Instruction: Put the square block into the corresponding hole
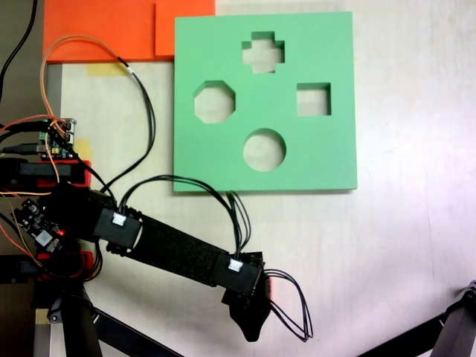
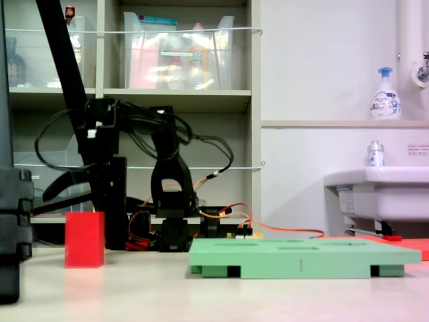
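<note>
The square block [image 2: 84,239], a small red cube, stands on the table at the second exterior view's left. In the first exterior view my black gripper [image 1: 249,316] hangs right over it and hides it. In the second exterior view the gripper [image 2: 87,201] is low above the cube and looks open, one finger [image 2: 118,201] hanging down beside the cube's right edge. The green foam board [image 1: 327,156] lies apart from the block, toward the first exterior view's top. The corresponding hole [image 1: 313,100] is the square cutout on the board's right side, and nothing is in it.
Orange foam slabs [image 1: 111,30] lie past the board's upper left corner. Wires and a controller board [image 1: 59,137] sit by the arm's base. A black stand leg [image 1: 454,327] crosses the lower right corner. The board also has cross, octagonal and round cutouts.
</note>
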